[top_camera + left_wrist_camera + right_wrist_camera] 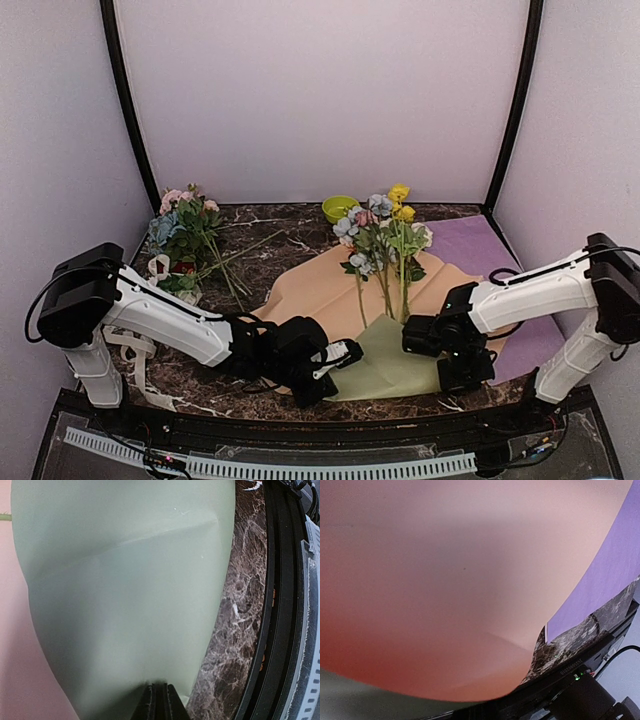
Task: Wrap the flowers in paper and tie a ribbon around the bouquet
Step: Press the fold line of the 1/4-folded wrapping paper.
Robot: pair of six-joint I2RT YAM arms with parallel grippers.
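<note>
While I am watching from the overhead camera, the flowers [385, 240] are lying stems-near, heads-far on the peach sheet [320, 290], which is spreading flat across the middle of the surface [200, 385]. The sage-green sheet [390, 365] is sitting at the near end over the stem tips, so the stack is laid out but nothing is rolled into a cone yet. The left gripper [340, 352] is reaching in from the left, and its wrist camera is showing the jaws pressed together on the near edge of the green sheet, which is bowing up in front of the lens. The right gripper [418, 335] is coming in from the right at the other side of the green sheet. Its jaws are together, though I am not seeing the fingers themselves. Its wrist camera is filling with curved peach paper, so I am judging that it is pinching that sheet's edge. The purple sheet [480, 250] is lying flat on the right, partly under the peach one. The spare leafy cluster [185, 235] is resting at the far left, and a small green bowl [340, 208] is sitting behind the flower heads. The ribbon [135, 365] is trailing along the left side beside the left arm, untouched. I am reading this as the start of the wrapping fold. Both sides need folding over the stems, the cone needs holding shut, and the whole ribbon step is not yet begun.
</note>
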